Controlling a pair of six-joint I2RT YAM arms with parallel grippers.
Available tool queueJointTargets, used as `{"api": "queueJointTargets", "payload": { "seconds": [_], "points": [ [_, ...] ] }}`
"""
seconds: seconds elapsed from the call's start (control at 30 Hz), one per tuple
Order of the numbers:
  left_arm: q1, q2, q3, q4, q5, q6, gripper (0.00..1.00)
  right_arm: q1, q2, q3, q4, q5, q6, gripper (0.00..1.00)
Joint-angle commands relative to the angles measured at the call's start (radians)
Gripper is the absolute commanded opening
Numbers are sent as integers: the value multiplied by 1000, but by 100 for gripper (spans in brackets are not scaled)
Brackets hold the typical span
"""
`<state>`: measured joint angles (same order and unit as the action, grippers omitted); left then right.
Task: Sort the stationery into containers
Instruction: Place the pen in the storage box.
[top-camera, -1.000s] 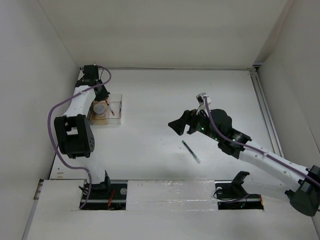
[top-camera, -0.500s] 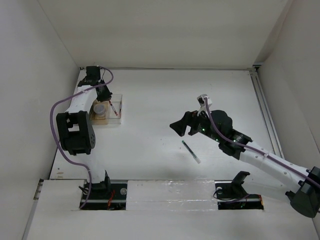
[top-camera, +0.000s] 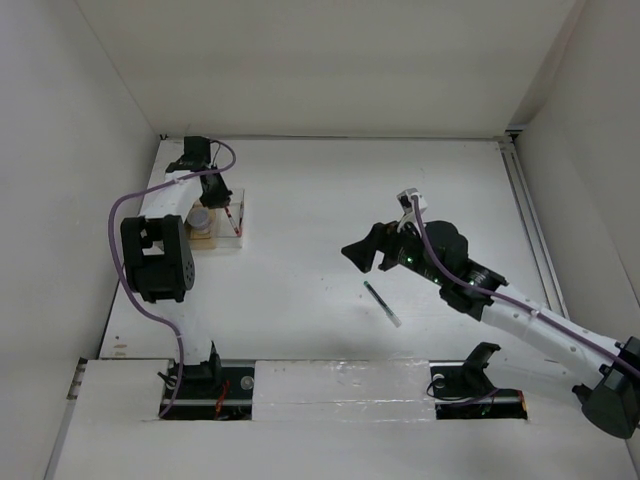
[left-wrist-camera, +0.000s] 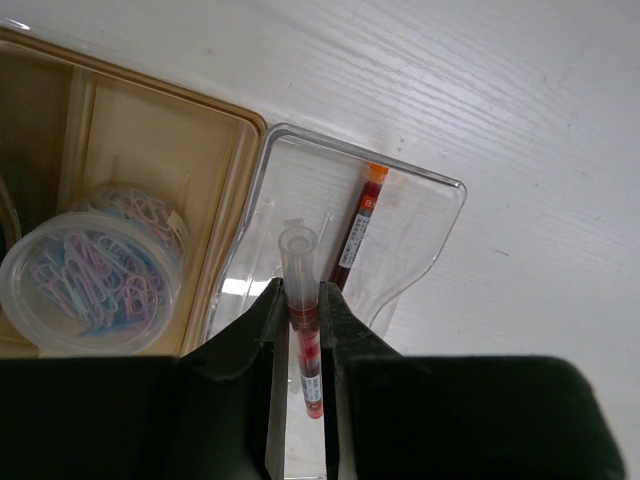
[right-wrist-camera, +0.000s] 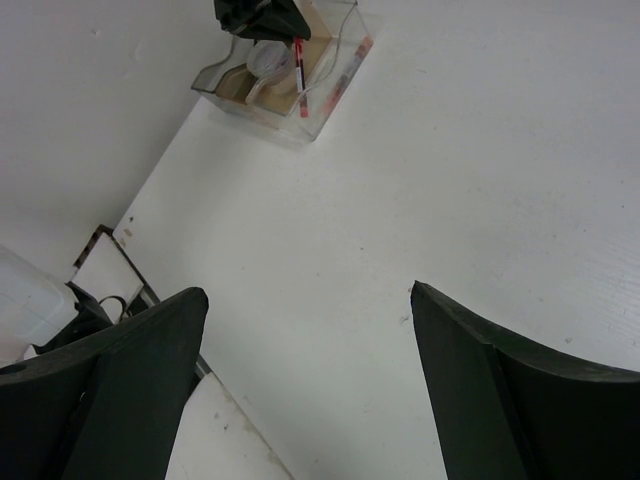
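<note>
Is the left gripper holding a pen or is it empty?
Holding one: the left gripper is shut on a red pen, over the clear tray.

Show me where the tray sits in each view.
Top external: tray at upper left, under the left gripper.
Left wrist: tray across the upper left and centre, behind the held red pen.
Right wrist: tray at the top edge, left of centre.
Shared landmark: the round clip tub inside it.
</note>
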<state>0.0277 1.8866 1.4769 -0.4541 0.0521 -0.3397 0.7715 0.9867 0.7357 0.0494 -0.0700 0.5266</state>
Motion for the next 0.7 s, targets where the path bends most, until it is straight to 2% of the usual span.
{"api": "queueJointTargets", "payload": {
  "seconds": [0.0, 0.13, 0.17, 0.3, 0.33, 0.43, 0.53, 0.57, 0.6, 0.67],
  "points": [
    [1, -9, 22, -9, -18, 13, 6, -8, -29, -6, 21, 13, -19, 89],
    [1, -9, 22, -18, -18, 13, 15, -8, -29, -6, 12, 4, -19, 89],
    [1, -9, 22, -18, -8, 13, 22, -8, -29, -6, 12, 4, -19, 89],
    [1, -30, 22, -18, 8, 13, 40, -8, -29, -6, 12, 4, -19, 89],
    [1, -43, 22, -18, 26, 13, 49, -8, -19, -6, 1, 4, -19, 89],
    [1, -69, 22, -9, 49, 13, 56, -8, 10, 25, -49, 44, -19, 92],
    [1, -124, 22, -18, 58, 13, 60, -8, 59, 112, -224, 131, -8, 94],
    [-8, -170, 22, -18, 58, 4, 62, -8, 105, 140, -280, 159, 2, 94],
    [-8, -196, 22, -18, 58, 4, 66, -8, 130, 166, -409, 195, 3, 94],
    [-8, -259, -9, -18, 58, -5, 70, -8, 193, 198, -503, 283, 51, 94]
  ]
}}
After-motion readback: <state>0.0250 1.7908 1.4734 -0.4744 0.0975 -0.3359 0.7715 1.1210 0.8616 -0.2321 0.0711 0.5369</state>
